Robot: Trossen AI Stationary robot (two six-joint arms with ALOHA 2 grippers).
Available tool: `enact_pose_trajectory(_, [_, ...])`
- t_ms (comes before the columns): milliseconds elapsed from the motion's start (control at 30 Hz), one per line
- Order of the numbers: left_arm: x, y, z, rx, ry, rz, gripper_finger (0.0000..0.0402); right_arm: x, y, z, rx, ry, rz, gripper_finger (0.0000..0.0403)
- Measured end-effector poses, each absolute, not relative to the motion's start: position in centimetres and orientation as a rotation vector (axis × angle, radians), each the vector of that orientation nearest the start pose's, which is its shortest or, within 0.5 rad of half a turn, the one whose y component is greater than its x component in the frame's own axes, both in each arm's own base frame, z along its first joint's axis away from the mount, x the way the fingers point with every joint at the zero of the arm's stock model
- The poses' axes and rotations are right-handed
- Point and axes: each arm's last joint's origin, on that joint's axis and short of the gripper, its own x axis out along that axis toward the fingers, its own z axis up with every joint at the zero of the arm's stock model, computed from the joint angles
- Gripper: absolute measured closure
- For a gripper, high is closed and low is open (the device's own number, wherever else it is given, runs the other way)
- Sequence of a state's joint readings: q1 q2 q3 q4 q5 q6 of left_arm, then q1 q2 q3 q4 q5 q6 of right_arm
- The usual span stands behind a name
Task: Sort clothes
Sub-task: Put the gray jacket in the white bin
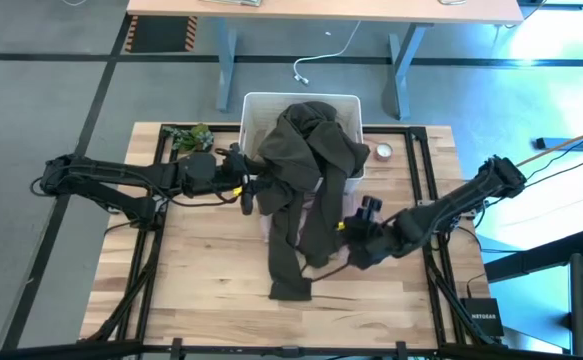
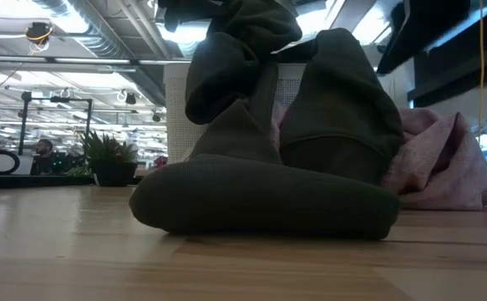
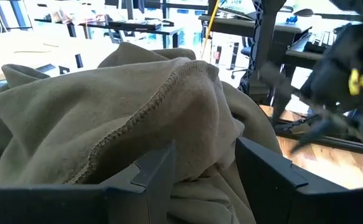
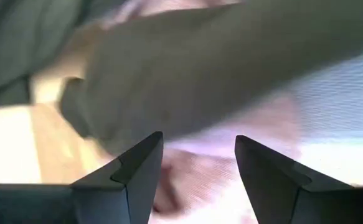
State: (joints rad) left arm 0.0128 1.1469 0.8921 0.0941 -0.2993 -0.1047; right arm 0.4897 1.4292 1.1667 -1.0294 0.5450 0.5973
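Left pincer [image 1: 248, 192] sits at the centre-left of the overhead frame, at the left edge of the dark olive garment [image 1: 306, 180]. In its own wrist view the left pincer [image 3: 203, 168] has its fingers [image 3: 159, 171] spread apart, with a fold of the olive cloth [image 3: 106, 118] bulging up between them; whether the pads actually press the cloth I cannot tell.

The olive garment is draped over the front rim of the white bin [image 1: 261, 103], at the upper centre of the overhead frame, and trails down across the wooden bench [image 1: 191, 270] to a cuff near the lower centre. In the low view the same garment [image 2: 264, 192] fills the middle of the frame, its lowest fold lying flat on the bench [image 2: 76, 251].

A pale pink garment [image 2: 443, 167] lies at the right of the low frame, touching the olive one and partly under it. Overhead, only a sliver of pink [image 1: 316, 190] shows.

Right pincer [image 1: 356, 230] is at the centre-right of the overhead frame, beside the olive garment's right edge. Its wrist view shows the right pincer [image 4: 197, 168] with fingers [image 4: 141, 171] apart, olive cloth [image 4: 200, 68] above and pink cloth [image 4: 231, 155] between and beyond them, nothing clamped.

A small green lump [image 1: 189, 137] rests on the bench left of the bin.
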Motion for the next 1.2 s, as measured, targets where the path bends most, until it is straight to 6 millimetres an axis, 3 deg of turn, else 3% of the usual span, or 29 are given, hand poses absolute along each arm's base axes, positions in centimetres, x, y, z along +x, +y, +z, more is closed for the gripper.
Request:
enact_pose_trajectory(200, [25.8,1.2,32.5,-0.076,0.142,0.321,0.0237,24.9,10.9,23.6,-0.065,0.923,-0.304,0.0185])
enact_pose_trajectory(467, [25.8,1.2,32.5,-0.074,0.144,0.321,0.0237,27.2,8.2,23.9,-0.023,0.772,-0.388,0.0191])
enact_pose_trajectory(567, [25.8,1.2,32.5,-0.074,0.144,0.321,0.0237,27.7,7.7,24.2,-0.033,0.741,-0.388,0.0231])
enact_pose_trajectory(733, [25.8,1.2,32.5,-0.074,0.144,0.321,0.0237,27.8,7.5,24.3,-0.067,0.73,-0.394,0.037])
enact_pose_trajectory(800, [25.8,1.2,32.5,-0.074,0.144,0.321,0.0237,28.1,7.6,24.5,-0.086,0.706,-0.38,0.0386])
enact_pose_trajectory(933, [25.8,1.2,32.5,-0.074,0.144,0.321,0.0237,29.0,7.8,27.0,-0.136,0.619,-0.371,0.0374])
enact_pose_trajectory(1067, [25.8,1.2,32.5,-0.075,0.144,0.321,0.0237,29.9,7.9,31.5,-0.257,0.518,-0.386,0.0394])
enact_pose_trajectory(1200, [25.8,1.2,32.5,-0.074,0.144,0.321,0.0237,30.4,7.1,36.8,-0.39,0.417,-0.455,0.0388])
